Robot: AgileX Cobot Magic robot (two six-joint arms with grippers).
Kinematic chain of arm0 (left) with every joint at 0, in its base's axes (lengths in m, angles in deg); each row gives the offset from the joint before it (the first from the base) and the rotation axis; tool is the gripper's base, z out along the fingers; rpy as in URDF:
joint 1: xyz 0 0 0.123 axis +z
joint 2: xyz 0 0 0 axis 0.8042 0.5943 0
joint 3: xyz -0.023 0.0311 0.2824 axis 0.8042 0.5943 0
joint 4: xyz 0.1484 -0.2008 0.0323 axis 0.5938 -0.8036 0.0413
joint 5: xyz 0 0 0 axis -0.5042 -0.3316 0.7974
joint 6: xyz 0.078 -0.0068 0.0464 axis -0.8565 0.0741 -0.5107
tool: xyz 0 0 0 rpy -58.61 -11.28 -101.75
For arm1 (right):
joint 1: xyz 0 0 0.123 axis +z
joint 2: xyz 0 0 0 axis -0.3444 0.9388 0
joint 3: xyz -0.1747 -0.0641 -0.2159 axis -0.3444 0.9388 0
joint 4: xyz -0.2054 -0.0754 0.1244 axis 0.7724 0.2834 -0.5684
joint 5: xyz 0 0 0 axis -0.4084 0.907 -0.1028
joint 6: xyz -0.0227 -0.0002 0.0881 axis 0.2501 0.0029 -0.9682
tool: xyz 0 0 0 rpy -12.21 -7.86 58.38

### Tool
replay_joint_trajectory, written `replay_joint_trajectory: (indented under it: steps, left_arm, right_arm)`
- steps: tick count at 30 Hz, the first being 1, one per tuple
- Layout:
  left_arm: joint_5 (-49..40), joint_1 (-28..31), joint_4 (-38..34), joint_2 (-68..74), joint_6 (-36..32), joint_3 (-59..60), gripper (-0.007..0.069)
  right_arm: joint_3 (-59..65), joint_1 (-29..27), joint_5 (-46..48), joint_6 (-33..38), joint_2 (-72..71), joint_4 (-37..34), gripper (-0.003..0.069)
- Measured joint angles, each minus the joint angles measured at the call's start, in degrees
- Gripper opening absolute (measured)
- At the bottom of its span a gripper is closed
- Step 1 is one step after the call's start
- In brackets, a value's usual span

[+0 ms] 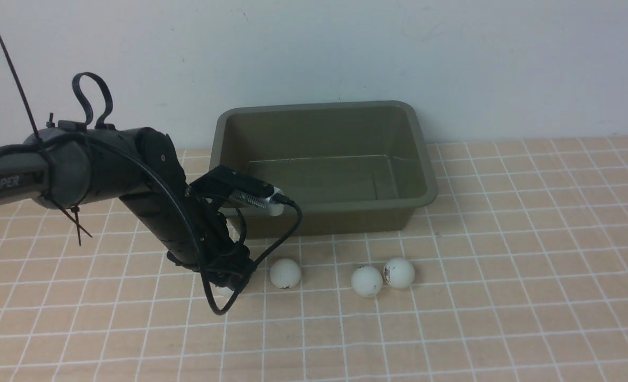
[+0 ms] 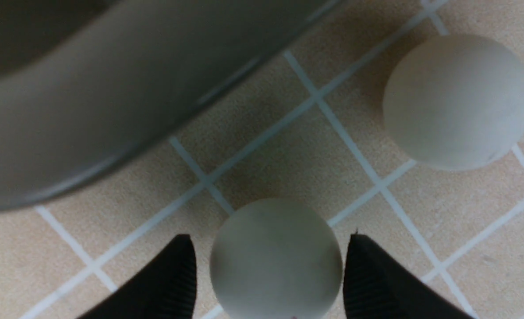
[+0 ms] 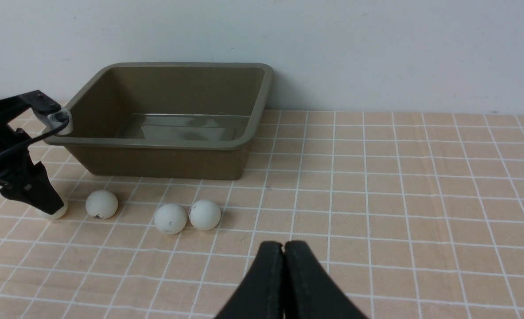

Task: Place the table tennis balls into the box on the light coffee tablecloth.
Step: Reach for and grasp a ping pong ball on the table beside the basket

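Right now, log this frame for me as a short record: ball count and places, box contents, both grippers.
balls: four, all on the tablecloth in front of the box
box contents: nothing
left gripper: open, straddling the leftmost ball, not yet closed
right gripper: shut, holding nothing

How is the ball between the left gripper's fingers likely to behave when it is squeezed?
The ball is round, so it probably rolls if nudged on the tablecloth. The fingers straddle its middle, so a grip likely holds; off-centre, it might squirt out.
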Motion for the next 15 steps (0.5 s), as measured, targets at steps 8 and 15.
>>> replay_joint_trajectory:
  steps: [8, 15]
  left_arm:
    - [-8.74, -0.05, 0.11, 0.14, 1.91, -4.31, 0.0304]
    - [-27.40, -0.05, -5.75, 0.14, 0.96, -15.64, 0.0304]
  right_arm:
    - [0.00, 0.00, 0.00, 0.00, 0.00, 0.00, -0.0018]
    - [0.00, 0.00, 0.07, 0.04, 0.00, 0.15, -0.0018]
